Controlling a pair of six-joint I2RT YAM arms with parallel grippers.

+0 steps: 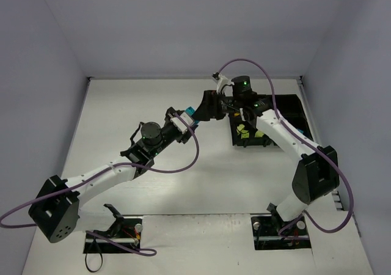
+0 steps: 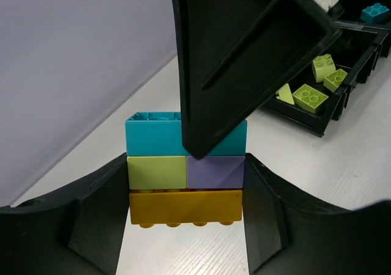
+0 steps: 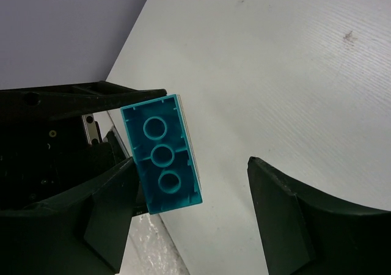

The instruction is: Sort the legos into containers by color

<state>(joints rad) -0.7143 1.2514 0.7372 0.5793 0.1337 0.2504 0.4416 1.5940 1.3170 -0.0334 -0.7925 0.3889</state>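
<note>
Stack of bricks [image 2: 186,183], clamped in the left gripper [image 2: 185,192], hangs left of the tray [image 2: 317,125]. The right gripper [image 3: 189,165] stands wide astride the cyan brick [image 3: 162,156] on top, fingers along its length.

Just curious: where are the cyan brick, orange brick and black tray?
cyan brick [image 2: 153,137], left wrist view, front face.
orange brick [image 2: 186,206], left wrist view, front face.
black tray [image 2: 304,120], left wrist view, near wall.
</note>
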